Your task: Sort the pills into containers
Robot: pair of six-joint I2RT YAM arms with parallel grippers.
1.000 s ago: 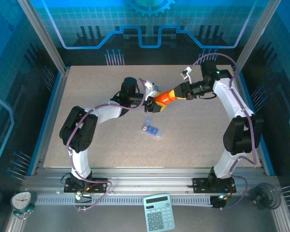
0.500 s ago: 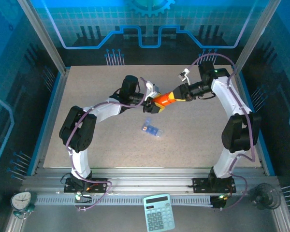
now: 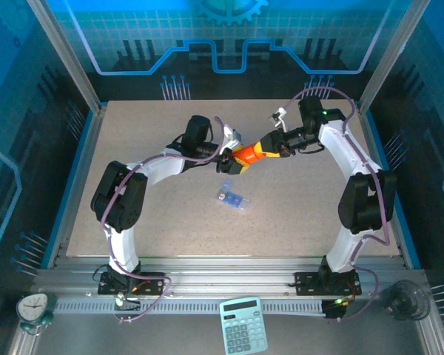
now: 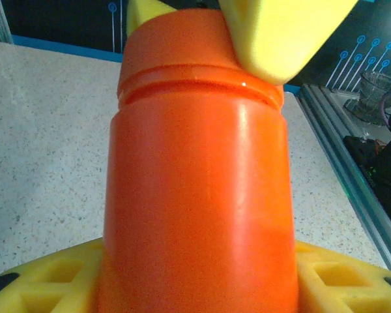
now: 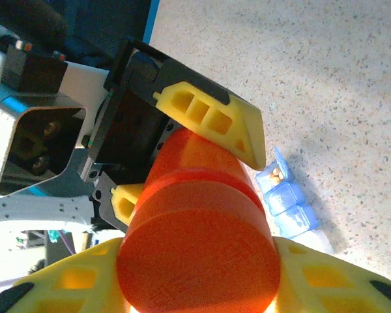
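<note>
Bracing the orange bottle (image 3: 251, 153) by its body, the left end effector (image 3: 237, 160) is half closed around it. The right end effector (image 3: 271, 145) pinches the cap (image 5: 199, 261) tightly, probably to unscrew it. The bottle is held above the counter (image 3: 303, 214), with the pill box (image 3: 233, 198) at six o'clock of it, placed to receive pills.

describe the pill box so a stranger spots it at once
On the speckled table, find the orange bottle held up near the middle. Just nearer the front edge lies the pill box: small, flat, translucent blue, in compartments, not round or orange.
</note>
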